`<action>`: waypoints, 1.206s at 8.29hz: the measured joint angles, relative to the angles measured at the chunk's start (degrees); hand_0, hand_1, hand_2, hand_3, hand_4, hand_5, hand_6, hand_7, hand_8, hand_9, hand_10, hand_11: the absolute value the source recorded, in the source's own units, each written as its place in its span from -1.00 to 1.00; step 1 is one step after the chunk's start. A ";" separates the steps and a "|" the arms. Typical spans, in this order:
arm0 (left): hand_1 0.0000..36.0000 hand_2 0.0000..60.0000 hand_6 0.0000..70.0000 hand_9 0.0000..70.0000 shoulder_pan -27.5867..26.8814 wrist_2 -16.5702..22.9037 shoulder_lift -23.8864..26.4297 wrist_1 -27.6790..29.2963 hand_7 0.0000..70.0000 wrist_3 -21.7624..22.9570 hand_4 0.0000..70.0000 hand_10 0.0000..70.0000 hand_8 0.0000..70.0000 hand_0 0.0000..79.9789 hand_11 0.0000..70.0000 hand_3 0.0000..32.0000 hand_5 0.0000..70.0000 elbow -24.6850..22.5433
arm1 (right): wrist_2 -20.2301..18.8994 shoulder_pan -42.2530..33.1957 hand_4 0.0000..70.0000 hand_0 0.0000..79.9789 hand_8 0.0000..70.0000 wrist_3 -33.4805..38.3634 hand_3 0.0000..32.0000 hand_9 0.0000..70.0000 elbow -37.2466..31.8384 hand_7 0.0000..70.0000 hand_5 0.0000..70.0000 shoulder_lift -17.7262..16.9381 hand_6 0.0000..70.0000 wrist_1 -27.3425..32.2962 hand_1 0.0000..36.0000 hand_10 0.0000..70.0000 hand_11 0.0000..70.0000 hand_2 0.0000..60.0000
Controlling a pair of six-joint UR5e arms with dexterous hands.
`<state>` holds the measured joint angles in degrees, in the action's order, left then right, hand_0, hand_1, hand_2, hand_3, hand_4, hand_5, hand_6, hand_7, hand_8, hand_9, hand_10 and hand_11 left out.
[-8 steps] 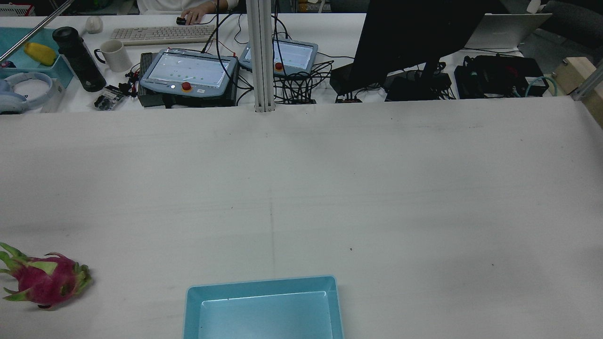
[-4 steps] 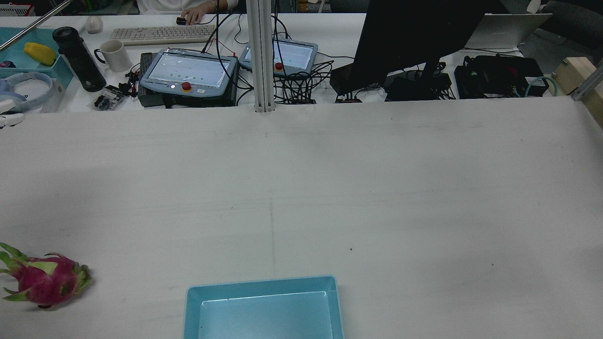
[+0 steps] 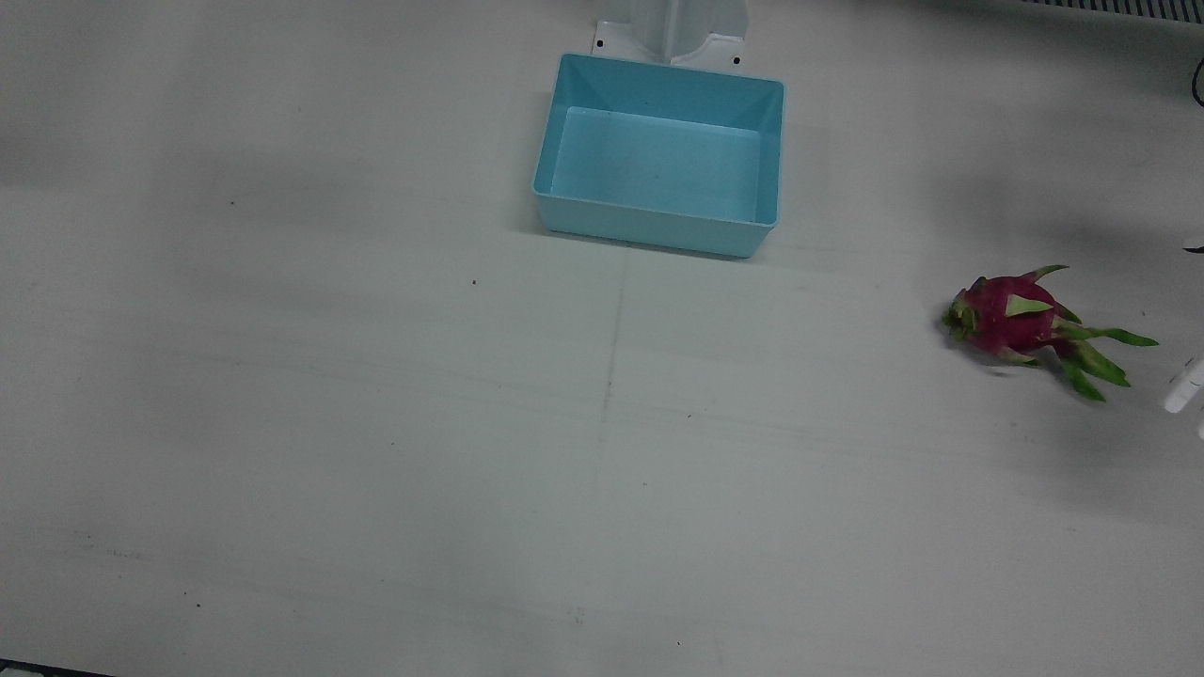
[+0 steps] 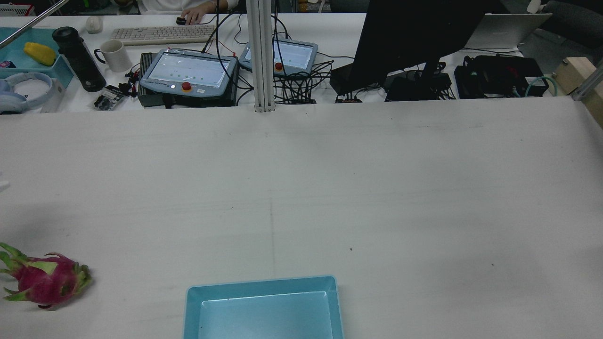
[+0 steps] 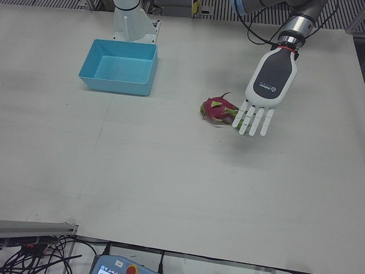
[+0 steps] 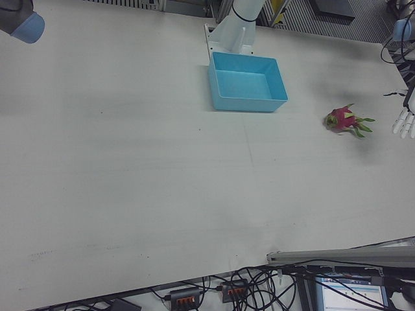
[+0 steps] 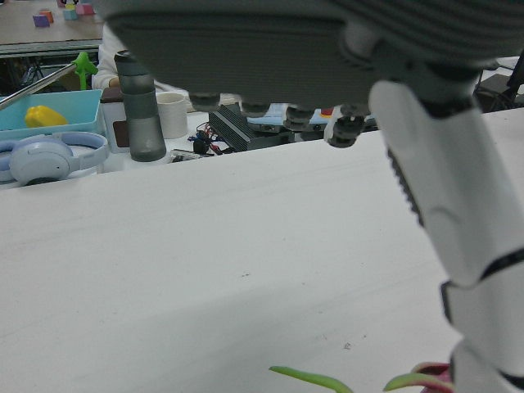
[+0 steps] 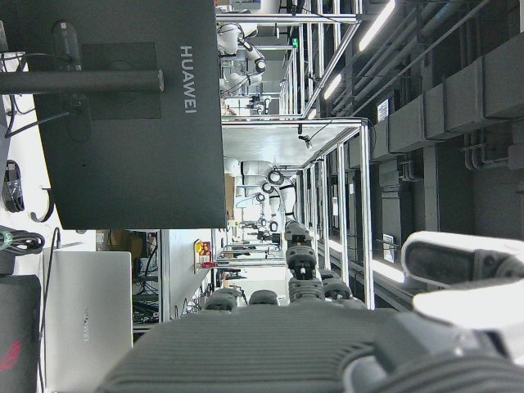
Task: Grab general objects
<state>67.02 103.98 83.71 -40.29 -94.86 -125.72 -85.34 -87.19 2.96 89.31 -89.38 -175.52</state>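
A pink dragon fruit [image 3: 1011, 320] with green scales lies on the white table on my left arm's side, also seen in the rear view [image 4: 44, 282], the left-front view [image 5: 219, 109] and the right-front view [image 6: 343, 120]. My left hand [image 5: 265, 94] hovers open just beside and above it, fingers spread and pointing slantwise, more forward than down, not touching. Its fingertips show at the frame edge from the front [image 3: 1180, 390] and from the right-front [image 6: 405, 120]. In the left hand view only green leaf tips [image 7: 311, 381] show under the palm [image 7: 286, 41]. My right hand [image 8: 327, 344] is raised away from the table, open, holding nothing.
An empty light-blue bin [image 3: 649, 230] stands near the pedestal at the table's middle [image 5: 114, 85] [image 4: 259, 282]. Beyond the far edge are teach pendants [image 4: 188, 70], a monitor [image 4: 414, 33], a keyboard, a mug and cables. A person's hand rests on a mouse [image 4: 188, 18].
At the rear view's left edge, my left hand's white fingertip has come down and nearer, towards the dragon fruit, and its shadow followed. The fruit and the bin have not moved.
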 measured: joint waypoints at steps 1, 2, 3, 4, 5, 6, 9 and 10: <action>0.00 -0.98 -1.00 -1.00 -0.19 0.30 -0.47 1.41 -0.92 0.15 -1.00 -1.00 -1.00 0.30 -1.00 -0.49 -1.00 0.12 | 0.00 0.00 -1.00 -1.00 -1.00 0.01 -1.00 -1.00 0.00 -1.00 -1.00 0.00 -1.00 0.00 -1.00 -1.00 -1.00 -1.00; -0.02 -0.94 -1.00 -1.00 -0.39 0.68 -0.69 3.12 -0.93 0.35 -1.00 -1.00 -1.00 0.28 -1.00 -0.48 -1.00 0.14 | 0.00 0.00 -1.00 -1.00 -1.00 0.02 -1.00 -1.00 -0.01 -1.00 -1.00 0.00 -1.00 0.00 -1.00 -1.00 -1.00 -1.00; 0.01 -0.89 -1.00 -1.00 -0.50 1.24 -1.06 5.59 -0.89 0.47 -1.00 -1.00 -1.00 0.29 -1.00 -0.68 -1.00 0.17 | 0.00 0.00 -1.00 -1.00 -1.00 0.03 -1.00 -1.00 -0.01 -1.00 -1.00 0.00 -1.00 0.00 -1.00 -1.00 -1.00 -1.00; 0.05 -0.87 -1.00 -1.00 -0.54 1.62 -3.06 10.93 -0.88 0.46 -1.00 -1.00 -1.00 0.31 -1.00 -0.73 -1.00 0.24 | 0.00 0.00 -1.00 -1.00 -1.00 0.03 -1.00 -1.00 -0.01 -1.00 -1.00 0.00 -1.00 0.00 -1.00 -1.00 -1.00 -1.00; 0.08 -0.84 -1.00 -1.00 -0.56 1.56 -6.63 18.87 -0.86 0.45 -0.99 -1.00 -1.00 0.32 -0.99 -0.75 -0.99 0.64 | 0.00 0.00 -1.00 -1.00 -1.00 0.03 -1.00 -1.00 -0.01 -1.00 -1.00 0.00 -1.00 0.00 -1.00 -1.00 -1.00 -1.00; 0.08 -0.82 -1.00 -1.00 -0.55 1.36 -9.55 25.67 -0.85 0.49 -0.96 -1.00 -1.00 0.32 -0.97 -0.82 -0.93 1.37 | 0.00 0.00 -1.00 -1.00 -1.00 0.03 -1.00 -1.00 0.01 -1.00 -1.00 0.00 -1.00 0.00 -1.00 -1.00 -1.00 -1.00; 0.10 -0.83 -1.00 -1.00 -0.72 0.34 -11.93 33.63 -0.87 1.19 -0.99 -1.00 -1.00 0.32 -1.00 -0.70 -1.00 3.66 | 0.00 0.00 -1.00 -1.00 -1.00 0.00 -1.00 -1.00 0.05 -1.00 -1.00 0.00 -1.00 0.00 -1.00 -1.00 -1.00 -1.00; 0.15 -0.80 -1.00 -1.00 -0.77 0.48 -12.02 33.46 -0.87 1.92 -1.00 -1.00 -1.00 0.34 -1.00 -0.65 -1.00 4.00 | 0.00 0.00 -1.00 -1.00 -1.00 -0.03 -1.00 -1.00 0.06 -1.00 -1.00 0.00 -1.00 0.00 -1.00 -1.00 -1.00 -1.00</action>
<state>66.25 104.47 71.69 -6.83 -92.94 -121.73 -85.34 -87.19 2.93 89.37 -89.38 -175.52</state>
